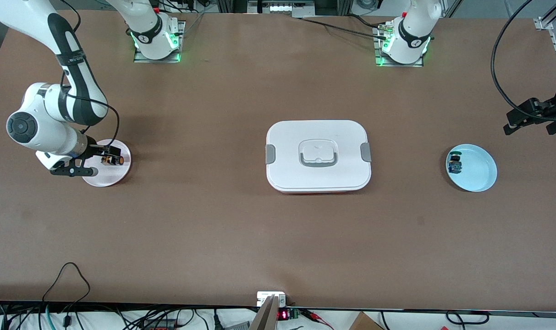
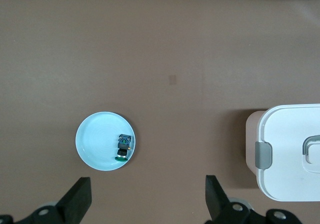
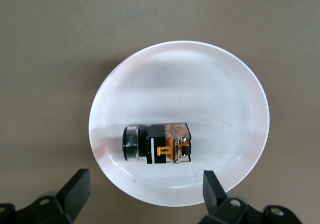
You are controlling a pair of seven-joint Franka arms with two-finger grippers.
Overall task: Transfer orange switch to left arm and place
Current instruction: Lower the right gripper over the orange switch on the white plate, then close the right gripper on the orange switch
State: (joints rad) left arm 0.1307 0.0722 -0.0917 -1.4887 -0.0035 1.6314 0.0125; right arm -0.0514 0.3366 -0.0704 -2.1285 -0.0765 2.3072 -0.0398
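The orange switch (image 1: 112,160) lies on its side on a pale round plate (image 1: 115,176) at the right arm's end of the table. My right gripper (image 1: 99,160) hangs low over that plate, open and empty. In the right wrist view the switch (image 3: 157,143) lies on the plate (image 3: 200,84) just ahead of the open gripper (image 3: 145,194). The white box (image 1: 318,156) stands mid-table. My left gripper (image 1: 530,123) is open and empty, up over the table at the left arm's end. In its wrist view the gripper (image 2: 147,196) holds nothing.
A light blue plate (image 1: 477,174) with a small blue switch (image 1: 454,162) sits toward the left arm's end. It shows in the left wrist view (image 2: 95,139) with the switch (image 2: 123,146) and a box corner (image 2: 292,154). Cables run along the table's near edge.
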